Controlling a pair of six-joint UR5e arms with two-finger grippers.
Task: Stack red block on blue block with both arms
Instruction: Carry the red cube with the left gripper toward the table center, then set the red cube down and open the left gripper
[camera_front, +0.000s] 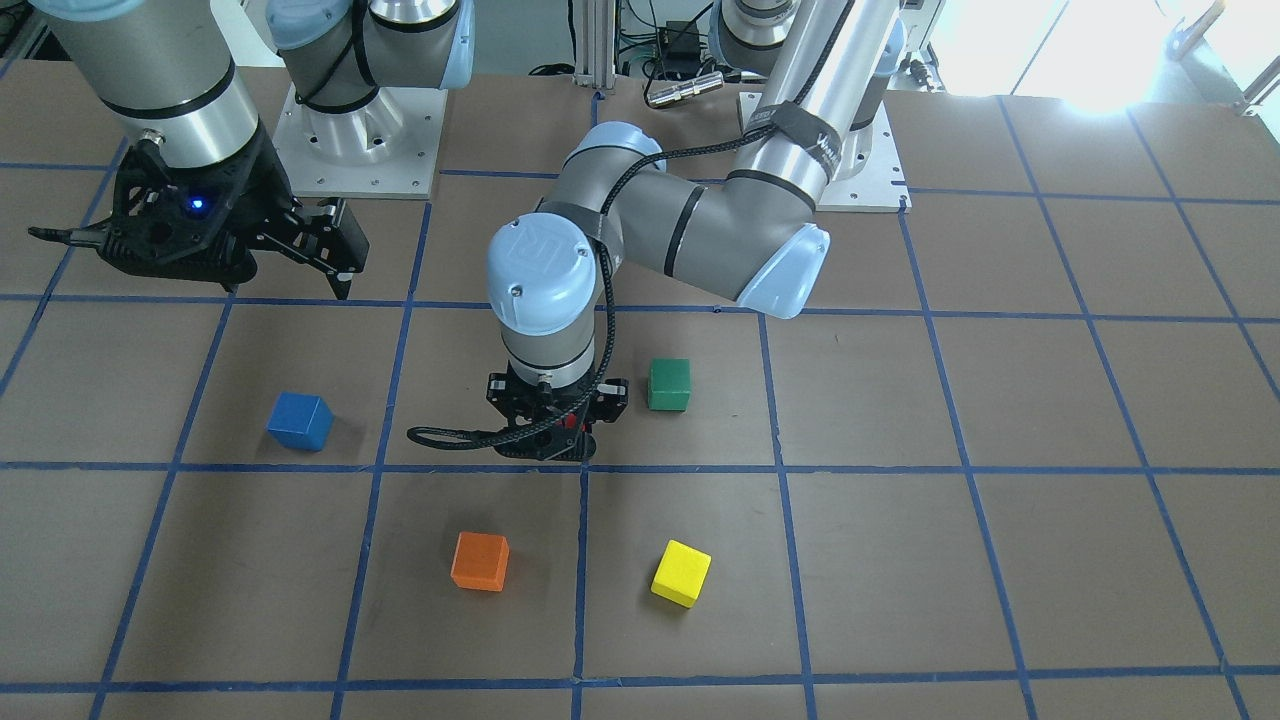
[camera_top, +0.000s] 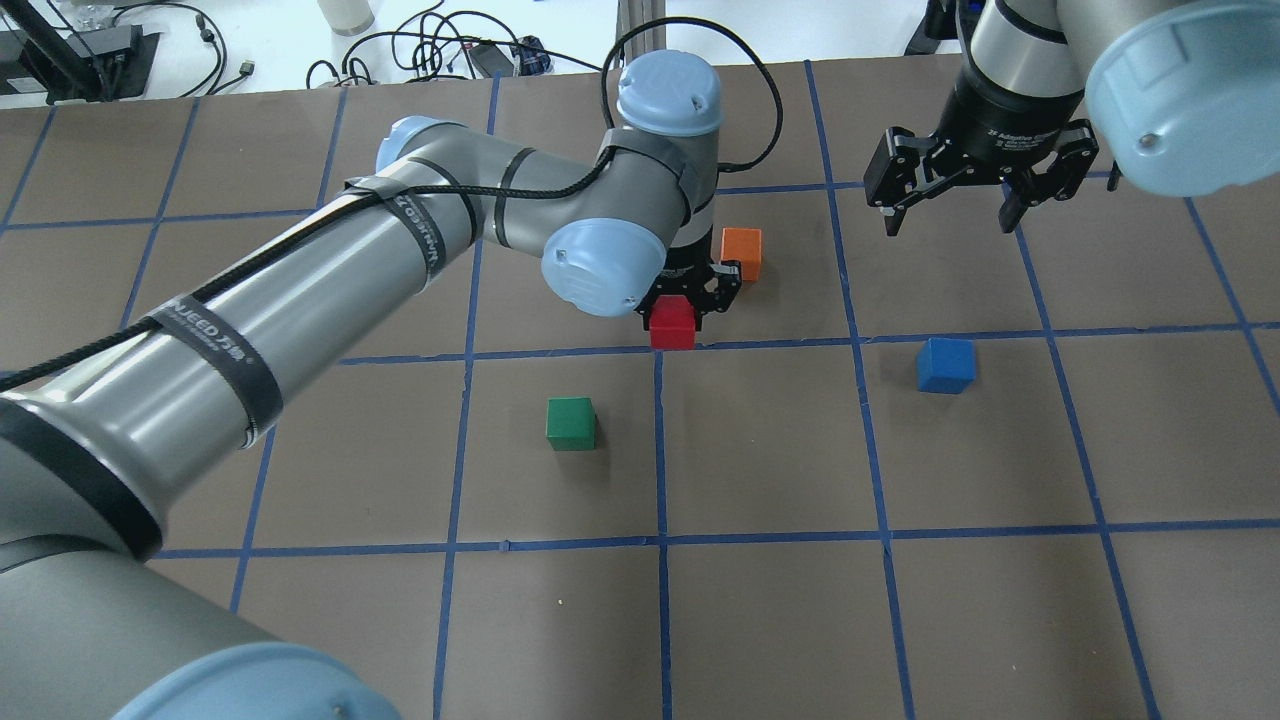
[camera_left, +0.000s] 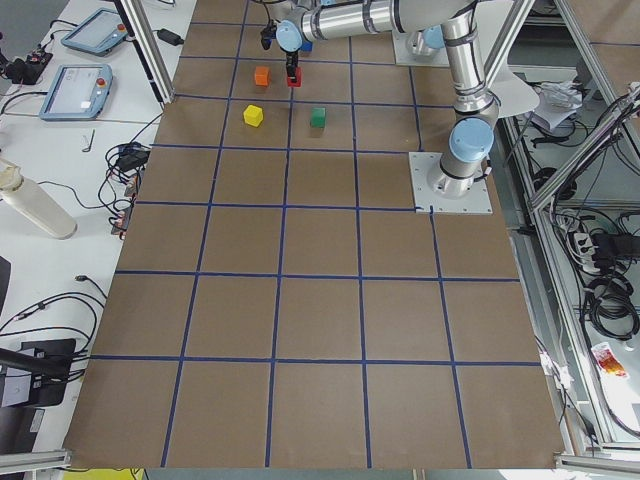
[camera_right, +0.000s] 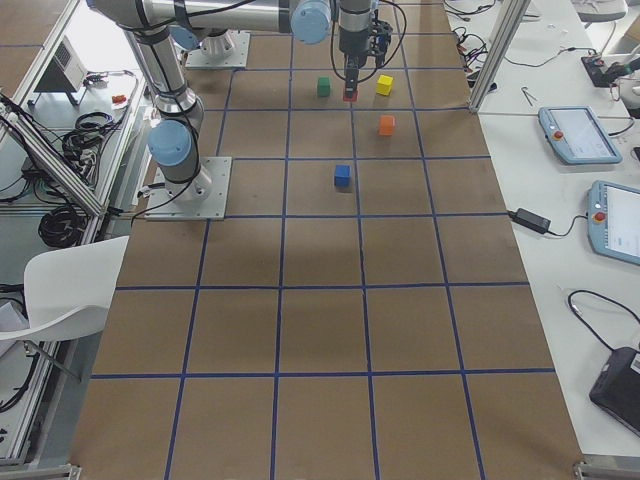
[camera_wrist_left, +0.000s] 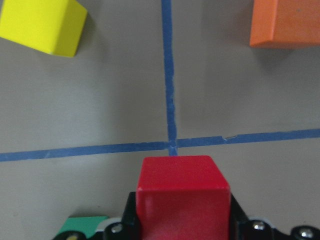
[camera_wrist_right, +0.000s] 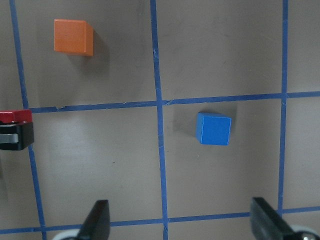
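My left gripper (camera_top: 690, 300) points straight down near the table's middle and is shut on the red block (camera_top: 672, 322), which fills the bottom of the left wrist view (camera_wrist_left: 182, 192). The block is well above the table, by a crossing of blue tape lines. In the front view the gripper (camera_front: 555, 425) hides most of it. The blue block (camera_top: 945, 364) lies alone to the right and also shows in the right wrist view (camera_wrist_right: 214, 128). My right gripper (camera_top: 950, 218) hangs open and empty above the table, beyond the blue block.
An orange cube (camera_top: 742, 253) lies just behind the left gripper. A green cube (camera_top: 571, 423) lies nearer the robot. A yellow cube (camera_front: 681, 573) lies on the far side. The brown table (camera_top: 760, 600) has a grid of blue tape.
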